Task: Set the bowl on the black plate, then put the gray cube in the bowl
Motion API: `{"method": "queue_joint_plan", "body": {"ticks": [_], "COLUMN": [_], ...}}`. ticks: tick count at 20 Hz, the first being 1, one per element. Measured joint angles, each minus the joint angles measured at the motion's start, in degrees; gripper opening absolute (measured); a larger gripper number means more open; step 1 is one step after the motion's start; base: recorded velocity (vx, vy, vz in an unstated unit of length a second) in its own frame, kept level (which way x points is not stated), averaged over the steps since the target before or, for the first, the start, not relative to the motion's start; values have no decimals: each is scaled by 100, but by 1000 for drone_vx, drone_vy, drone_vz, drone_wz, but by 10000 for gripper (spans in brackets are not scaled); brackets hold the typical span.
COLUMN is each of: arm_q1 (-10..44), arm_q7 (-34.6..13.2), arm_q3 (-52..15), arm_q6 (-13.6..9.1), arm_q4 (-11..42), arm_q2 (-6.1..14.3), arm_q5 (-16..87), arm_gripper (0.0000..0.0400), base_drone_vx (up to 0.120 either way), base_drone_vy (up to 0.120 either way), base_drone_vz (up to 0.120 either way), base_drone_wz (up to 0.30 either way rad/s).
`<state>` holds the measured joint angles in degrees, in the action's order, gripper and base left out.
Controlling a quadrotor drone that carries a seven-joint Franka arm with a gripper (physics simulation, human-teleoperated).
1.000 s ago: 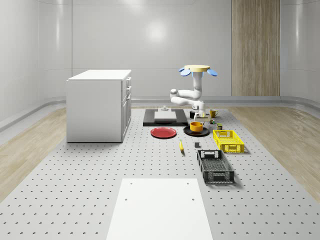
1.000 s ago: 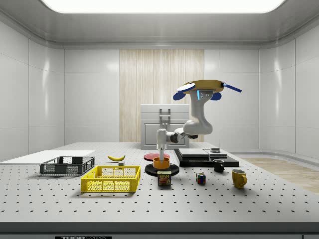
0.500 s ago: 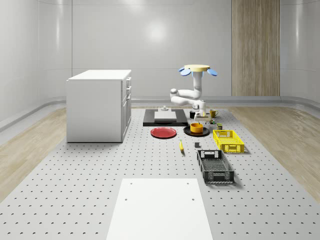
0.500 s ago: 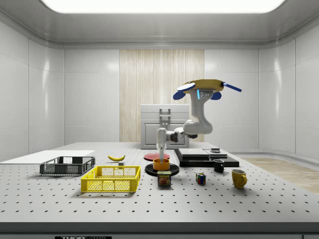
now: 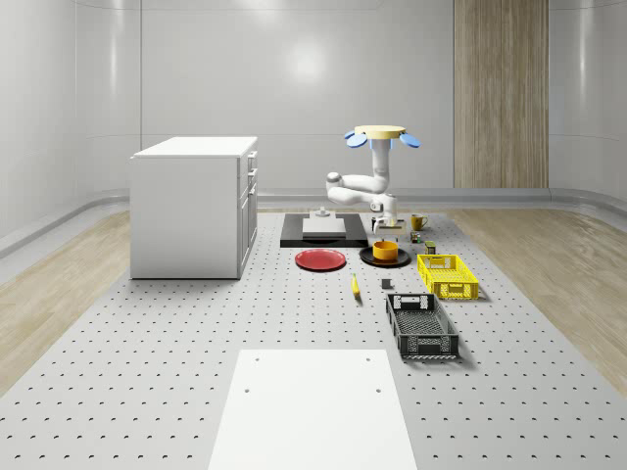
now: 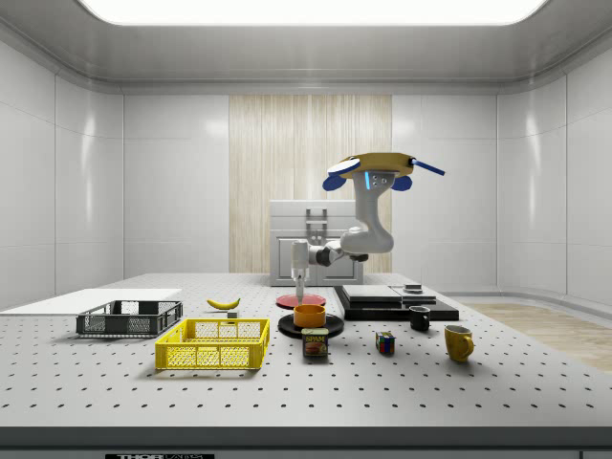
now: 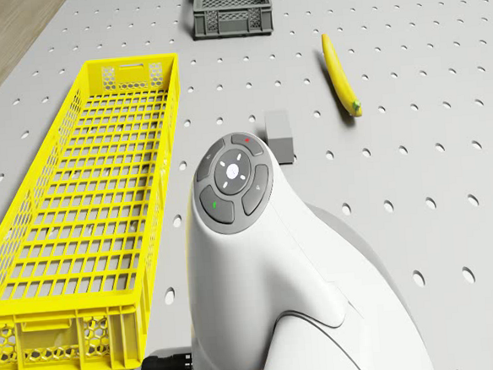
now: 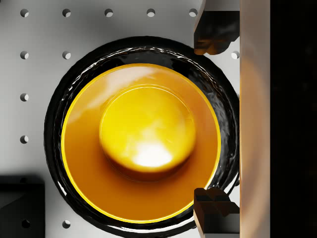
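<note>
The orange bowl (image 5: 386, 251) (image 6: 310, 315) (image 8: 143, 139) sits upright on the black plate (image 5: 367, 258) (image 6: 287, 328) (image 8: 54, 114). My gripper (image 5: 385, 227) (image 6: 301, 292) (image 8: 214, 119) hangs a little above the bowl's rim, open, its fingertips (image 8: 215, 32) wide apart with nothing between them. The small gray cube (image 5: 386, 284) (image 6: 232, 315) (image 7: 279, 136) lies on the table between the banana and the yellow crate, in front of the plate. The drone (image 5: 380, 132) (image 6: 373, 164) hovers just behind the plate, its arm reaching down to the bowl.
A yellow crate (image 5: 448, 275) (image 7: 81, 239) and a black crate (image 5: 421, 326) stand right of the plate in the whole-scene view. A banana (image 5: 355, 285) (image 7: 339, 75), red plate (image 5: 320, 259), white cabinet (image 5: 194, 206), spam can (image 6: 316, 342) and mug (image 6: 458, 341) are nearby.
The gripper has opened and let go of the bowl, which stays on the black plate. The gripper has risen, and the drone has shifted slightly left in both fixed views.
</note>
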<state>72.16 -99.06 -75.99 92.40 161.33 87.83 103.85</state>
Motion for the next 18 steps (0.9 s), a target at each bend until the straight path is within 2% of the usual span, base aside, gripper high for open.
{"method": "queue_joint_plan", "body": {"ticks": [6, 9, 12, 14, 18], "arm_q1": [4, 6, 8, 9, 12], "arm_q7": [-4, -6, -8, -9, -11], "arm_q3": [-17, -21, -23, -24, -26], "arm_q6": [12, 19, 27, 32, 42], "arm_q4": [2, 2, 2, 2, 2], "arm_q2": [19, 28, 36, 42, 53], "arm_q5": [-22, -28, -33, -36, -41], "arm_gripper": [399, 400, 400, 400, 400], "base_drone_vx": [120, 120, 120, 120, 120], "base_drone_vy": [-120, 0, 0, 0, 0], "base_drone_vz": [0, 0, -107, -20, -120], "base_drone_wz": [0, 0, 0, 0, 0]}}
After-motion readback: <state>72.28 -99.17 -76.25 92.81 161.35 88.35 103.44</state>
